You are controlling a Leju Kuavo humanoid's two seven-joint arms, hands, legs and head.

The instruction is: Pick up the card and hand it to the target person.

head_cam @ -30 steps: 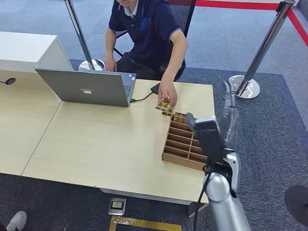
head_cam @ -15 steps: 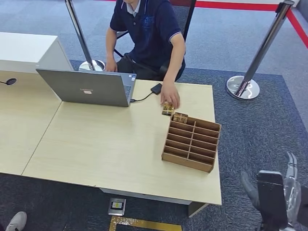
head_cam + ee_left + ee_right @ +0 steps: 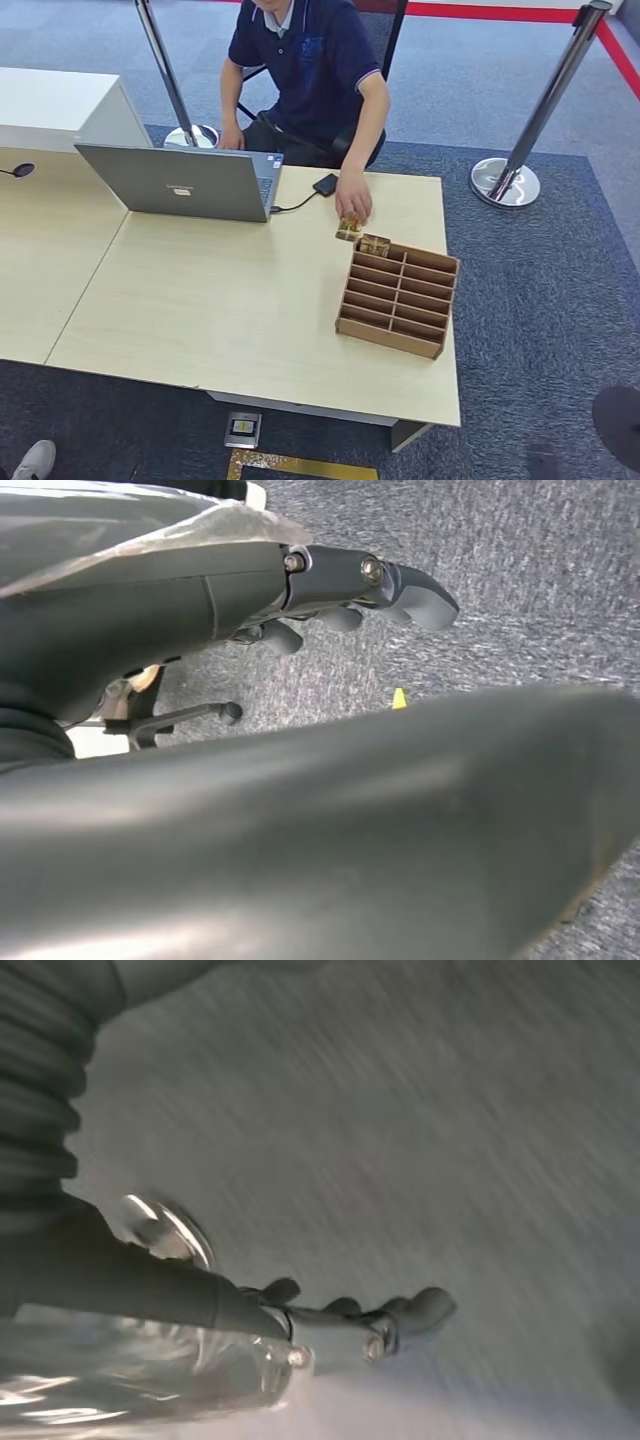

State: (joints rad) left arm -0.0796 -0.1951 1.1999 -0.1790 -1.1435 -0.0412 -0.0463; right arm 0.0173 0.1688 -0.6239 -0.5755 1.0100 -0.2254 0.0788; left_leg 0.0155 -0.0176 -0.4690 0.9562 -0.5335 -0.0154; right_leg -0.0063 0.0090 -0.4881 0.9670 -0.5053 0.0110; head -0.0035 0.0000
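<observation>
while person's hand [image 3: 353, 205] rests on card [image 3: 348, 230] on desk [image 3: 226, 300], card lies just beside far corner of wooden divider tray [image 3: 397, 296]. open laptop [image 3: 181, 183] sits further along desk. left hand [image 3: 324, 585] hangs over grey carpet, fingers [image 3: 423, 595] extended, holding nothing. right hand [image 3: 332, 1320] blurred over carpet, fingers [image 3: 426, 1310] stretched out, nothing in them.
</observation>
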